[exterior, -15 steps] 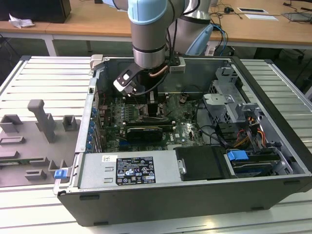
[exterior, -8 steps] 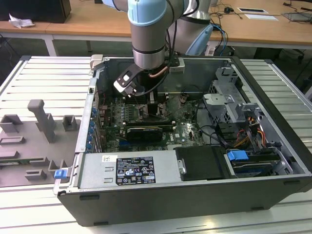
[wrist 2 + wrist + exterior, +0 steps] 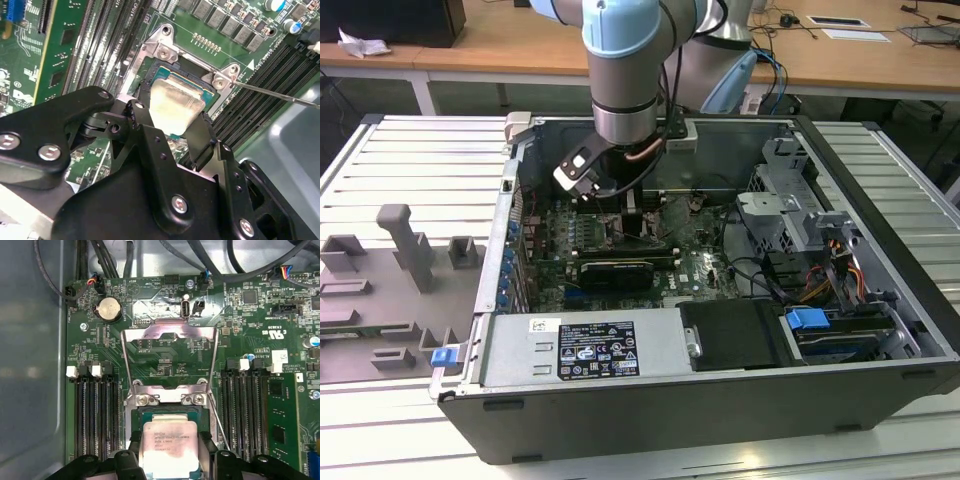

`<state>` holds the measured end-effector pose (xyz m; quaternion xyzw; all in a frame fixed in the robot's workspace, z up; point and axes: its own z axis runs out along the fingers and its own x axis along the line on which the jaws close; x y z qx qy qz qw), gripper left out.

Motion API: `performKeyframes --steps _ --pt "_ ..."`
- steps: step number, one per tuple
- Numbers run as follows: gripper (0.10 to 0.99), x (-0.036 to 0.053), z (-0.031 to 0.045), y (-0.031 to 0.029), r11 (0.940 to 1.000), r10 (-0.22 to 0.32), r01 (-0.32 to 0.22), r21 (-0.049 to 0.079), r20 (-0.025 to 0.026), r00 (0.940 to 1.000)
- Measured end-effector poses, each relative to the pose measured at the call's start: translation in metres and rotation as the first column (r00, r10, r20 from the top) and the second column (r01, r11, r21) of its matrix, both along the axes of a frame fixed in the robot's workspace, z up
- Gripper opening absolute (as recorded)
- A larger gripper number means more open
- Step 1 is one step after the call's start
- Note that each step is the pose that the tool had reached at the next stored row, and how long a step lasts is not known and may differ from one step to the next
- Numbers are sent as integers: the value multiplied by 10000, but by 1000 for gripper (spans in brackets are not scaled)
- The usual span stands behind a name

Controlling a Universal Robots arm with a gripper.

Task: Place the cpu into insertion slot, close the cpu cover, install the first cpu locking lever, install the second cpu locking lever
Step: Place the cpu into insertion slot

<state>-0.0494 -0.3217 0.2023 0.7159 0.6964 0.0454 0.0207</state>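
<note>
Chip [image 3: 175, 106] between open fingers of claw [image 3: 174, 119], flat, in socket [image 3: 170, 413], edges approx. square to it. Cover [image 3: 170, 332] flipped open beyond socket.

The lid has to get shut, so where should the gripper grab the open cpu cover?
Probably the free crossbar farthest from the hinge, coming from above: the cpu cover is swung open, and its open centre leaves only thin rails elsewhere.

The small square cpu [image 3: 167, 447] has a dull silver-grey metal top; the thin frame-shaped cpu cover [image 3: 165, 332] is glossy metal; the black gripper [image 3: 170, 122] is matt.
</note>
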Motion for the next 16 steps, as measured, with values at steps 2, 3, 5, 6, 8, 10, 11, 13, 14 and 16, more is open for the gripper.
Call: performKeyframes --steps 2,3,5,6,8,10,11,13,14,16 --pt "529 1 -16 1 10000 -2 2 -3 -1 10000" --pt "529 1 -17 1 10000 -2 2 -4 -2 10000" --pt "529 2 -19 2 10000 -1 1 -1 -1 10000" --pt "529 1 -19 1 10000 -1 1 -2 -1 10000" --pt "604 2 -9 2 10000 -2 2 0 1 10000" --pt "592 1 -6 1 10000 -1 1 -70 -2 10000" --pt "522 2 -7 2 10000 -1 1 -97 -1 10000" --pt "522 2 -7 2 9999 -1 1 -104 0 10000" --pt "537 1 -6 2 9999 -2 2 -105 0 10000" --pt "600 2 6 6 9999 -47 47 -105 -1 10000"
